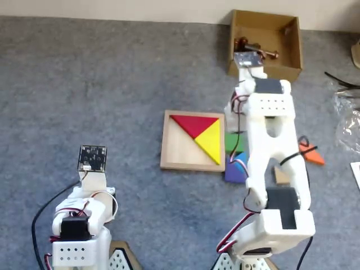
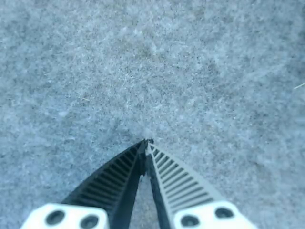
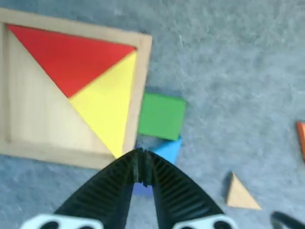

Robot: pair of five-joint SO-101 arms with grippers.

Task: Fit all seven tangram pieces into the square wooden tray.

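Right claw (image 3: pixel 143 166), pressed together, hangs over the blue piece (image 3: pixel 167 149) at four o'clock of the tray (image 3: pixel 47 151), beside the green piece (image 3: pixel 162 117). Descending unopened, it may shove blue against green rather than grip it. Over at the left claw (image 2: pixel 147 143), the tips are likewise pressed together.

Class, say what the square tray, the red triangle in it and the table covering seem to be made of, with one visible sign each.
Tray: seemingly bare light wood, with a pale tan tone.
Red triangle: probably painted wood, with a flat, even matte colour.
Covering: grey felt or carpet, with a fuzzy, fibrous surface.
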